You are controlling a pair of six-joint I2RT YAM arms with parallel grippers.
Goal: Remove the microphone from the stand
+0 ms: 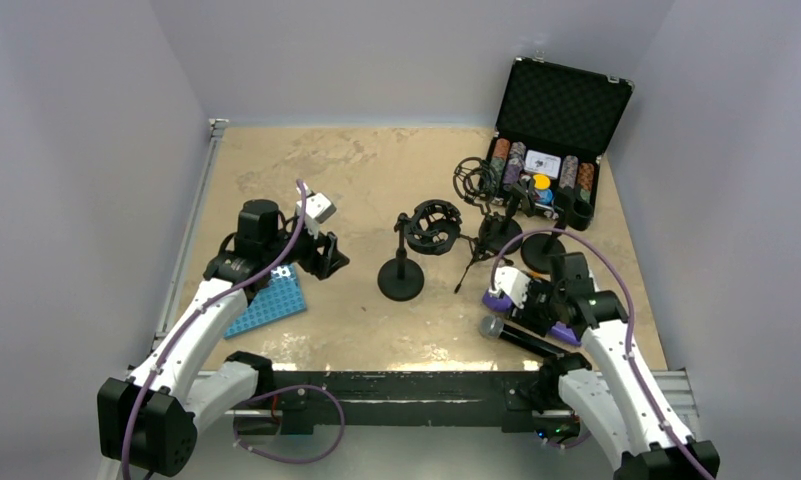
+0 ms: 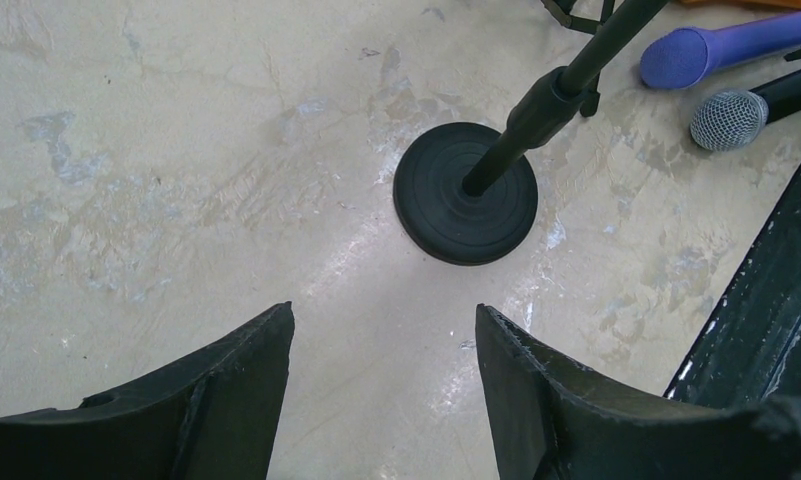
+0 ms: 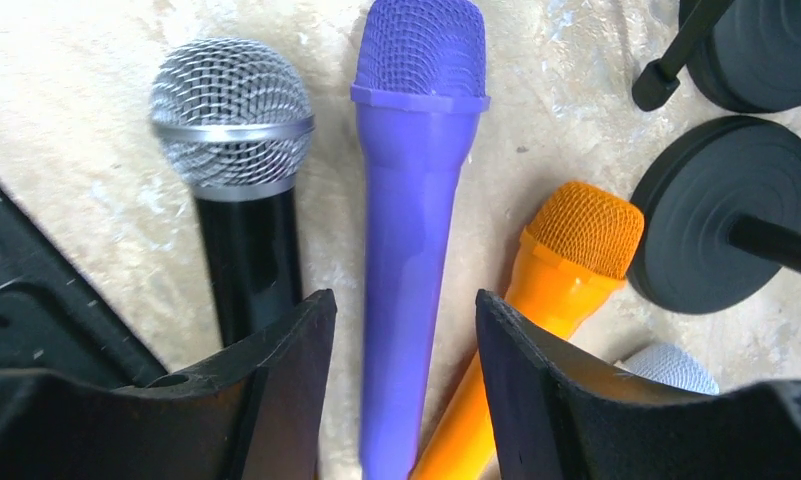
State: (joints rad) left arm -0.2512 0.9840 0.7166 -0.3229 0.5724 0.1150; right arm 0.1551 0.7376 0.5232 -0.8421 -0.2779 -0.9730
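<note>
Right pincer (image 3: 401,305): spread, one jaw on either side of the purple microphone (image 3: 416,150), with a gap showing on both sides; you pinch nothing.
Left pincer (image 2: 384,318): spread and empty, well above the bare table (image 1: 306,170) and facing the stand (image 2: 531,110).
Purple microphone: lies flat on the table at the near right, off the stand, with the black microphone (image 3: 231,110) beside it on one side and the orange microphone (image 3: 576,240) on the other.
Long axis: runs along your right pincer's reach, with the mesh head away from the wrist and the handle passing back between the jaws.
Stand: upright at mid-table; its shock mount (image 1: 433,226) looks empty from above, though it is too small to be sure.
Nearer arm: your right, directly over the microphone; your left is well apart, with the stand between.
Judgement: the removal looks done. Draw the right pincer back along that axis, since a sideways drift could knock the neighbouring microphones.
</note>
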